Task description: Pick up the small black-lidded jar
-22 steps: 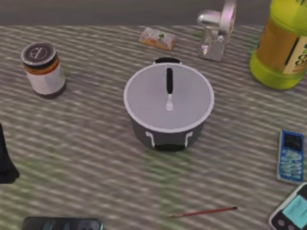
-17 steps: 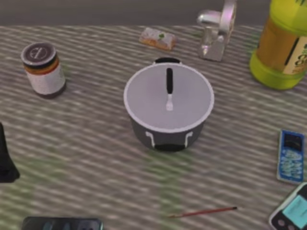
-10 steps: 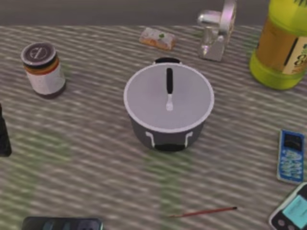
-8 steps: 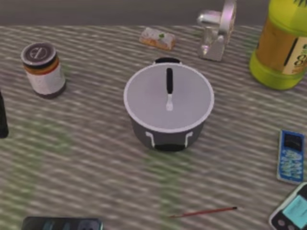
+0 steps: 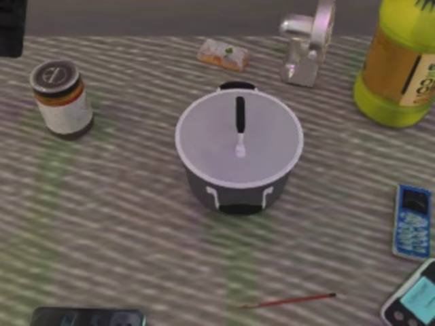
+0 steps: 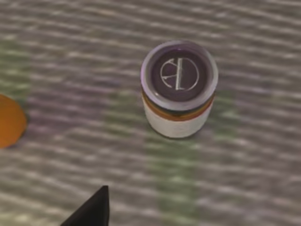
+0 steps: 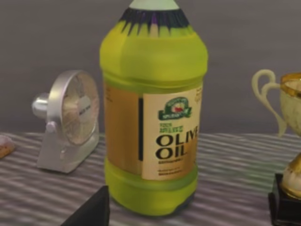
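Note:
The small black-lidded jar (image 5: 61,98) stands upright at the table's far left, with a white label, an orange band and a pale ring mark on its lid. My left gripper (image 5: 12,27) hovers at the far left corner, beyond the jar and apart from it. The left wrist view looks down on the jar (image 6: 178,89), with one dark fingertip (image 6: 94,212) at the frame's edge and nothing held. My right arm is out of the top view; its wrist view shows one fingertip (image 7: 91,209) in front of the yellow-green olive oil bottle (image 7: 153,108).
A grey lidded pot (image 5: 238,146) sits mid-table. The olive oil bottle (image 5: 401,64), a silver fan (image 5: 309,44) and a snack bar (image 5: 222,54) line the far side. A blue handset (image 5: 411,221), a phone (image 5: 414,299), a red pencil (image 5: 289,299) and a dark device (image 5: 88,317) lie near the front.
My left gripper has travelled from the table's left edge, nearer than the jar, up to the far left corner. The jar and everything else stay put.

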